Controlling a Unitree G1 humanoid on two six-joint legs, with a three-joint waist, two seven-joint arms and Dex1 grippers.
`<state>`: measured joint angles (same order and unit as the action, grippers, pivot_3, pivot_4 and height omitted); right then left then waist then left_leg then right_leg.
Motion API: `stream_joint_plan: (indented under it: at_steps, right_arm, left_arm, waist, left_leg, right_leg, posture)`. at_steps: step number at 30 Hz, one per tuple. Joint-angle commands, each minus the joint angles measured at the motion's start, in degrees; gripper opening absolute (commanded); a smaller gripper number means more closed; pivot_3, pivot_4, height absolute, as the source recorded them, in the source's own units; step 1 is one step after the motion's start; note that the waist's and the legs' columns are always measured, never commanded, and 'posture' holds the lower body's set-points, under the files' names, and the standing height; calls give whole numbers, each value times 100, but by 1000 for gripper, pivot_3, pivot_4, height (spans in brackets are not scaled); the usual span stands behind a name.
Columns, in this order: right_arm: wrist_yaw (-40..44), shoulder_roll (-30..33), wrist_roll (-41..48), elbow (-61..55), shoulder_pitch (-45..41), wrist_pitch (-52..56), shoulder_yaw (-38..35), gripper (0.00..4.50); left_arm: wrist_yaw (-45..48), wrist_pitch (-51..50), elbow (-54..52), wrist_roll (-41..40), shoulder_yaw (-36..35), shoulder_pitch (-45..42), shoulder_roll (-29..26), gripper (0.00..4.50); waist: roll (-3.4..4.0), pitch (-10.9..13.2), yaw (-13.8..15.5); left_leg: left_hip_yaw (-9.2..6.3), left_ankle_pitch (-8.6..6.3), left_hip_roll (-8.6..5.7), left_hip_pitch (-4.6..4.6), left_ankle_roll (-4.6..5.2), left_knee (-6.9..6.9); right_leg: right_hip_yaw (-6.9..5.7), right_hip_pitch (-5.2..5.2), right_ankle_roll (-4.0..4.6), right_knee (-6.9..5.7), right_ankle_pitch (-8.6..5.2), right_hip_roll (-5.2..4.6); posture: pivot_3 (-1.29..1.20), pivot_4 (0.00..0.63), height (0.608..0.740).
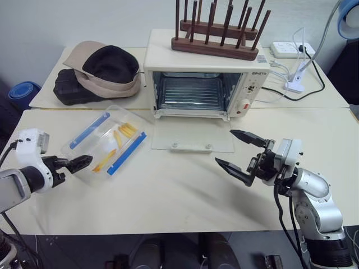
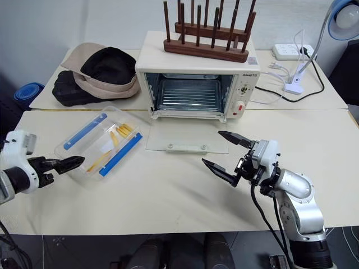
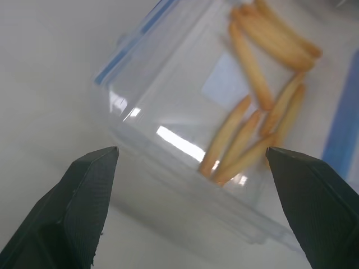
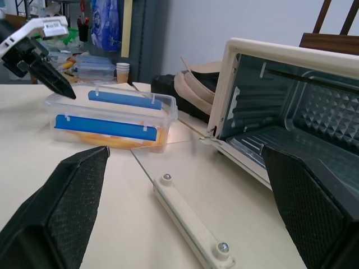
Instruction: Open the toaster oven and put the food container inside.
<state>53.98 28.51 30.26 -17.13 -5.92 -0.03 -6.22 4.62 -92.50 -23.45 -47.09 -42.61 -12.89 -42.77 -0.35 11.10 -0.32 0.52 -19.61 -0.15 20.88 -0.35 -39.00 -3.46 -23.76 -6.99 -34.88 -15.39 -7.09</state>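
The cream toaster oven (image 1: 205,78) stands at the back of the table with its glass door (image 1: 192,136) dropped flat and the wire rack showing inside. The clear food container (image 1: 106,140), with blue clip strips and yellow sticks inside, lies on the table left of the door. My left gripper (image 1: 78,163) is open at the container's near short end, with the box wall (image 3: 185,185) between and just beyond its fingers, and it holds nothing. My right gripper (image 1: 224,145) stands open and empty just right of the door's front edge, pointing left across it.
A wooden peg rack (image 1: 219,33) rests on the oven's top. Caps (image 1: 104,73) lie piled at the back left, near the container. A power strip (image 1: 291,49), cables and a white lamp base (image 1: 293,86) sit at the back right.
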Motion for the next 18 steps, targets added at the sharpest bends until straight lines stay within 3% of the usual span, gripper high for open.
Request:
stream_joint_plan:
  at_steps: [1, 6, 13, 18]
  right_arm:
    - [-80, -47, -26, -194, 73, -188, -70, 4500]
    - [-80, -81, -100, -33, 137, -392, -87, 4500]
    - [-11, -77, -145, 234, 315, -642, -147, 4500]
    - [98, 18, -141, 459, 507, -812, -321, 4500]
  left_arm:
    - [-213, 0, 220, 370, -78, -156, 23, 3594]
    - [-352, 0, 597, 750, -271, -827, 222, 2148]
    - [78, 325, 1154, 1190, -16, -1132, -389, 232]
    - [990, 607, 1427, 1013, 423, -1128, -1175, 225]
  waist:
    - [0, 0, 7]
    - [-4, -2, 34]
    - [-6, -2, 4]
    - [-11, 0, 10]
  left_leg:
    - [1, 1, 0, -1, -1, 0]
    - [1, 3, -1, -4, -4, -2]
    - [7, 2, 0, -3, -7, 1]
    - [7, 0, 6, 1, -10, 1]
  right_leg:
    - [2, 0, 0, -2, 0, 0]
    - [3, 1, 2, -9, -1, 1]
    - [6, -4, 2, -7, -1, 5]
    - [7, -7, 3, -4, -2, 7]
  posture:
    - [0, 150, 740]
    - [0, 150, 740]
    - [0, 150, 740]
    - [0, 150, 740]
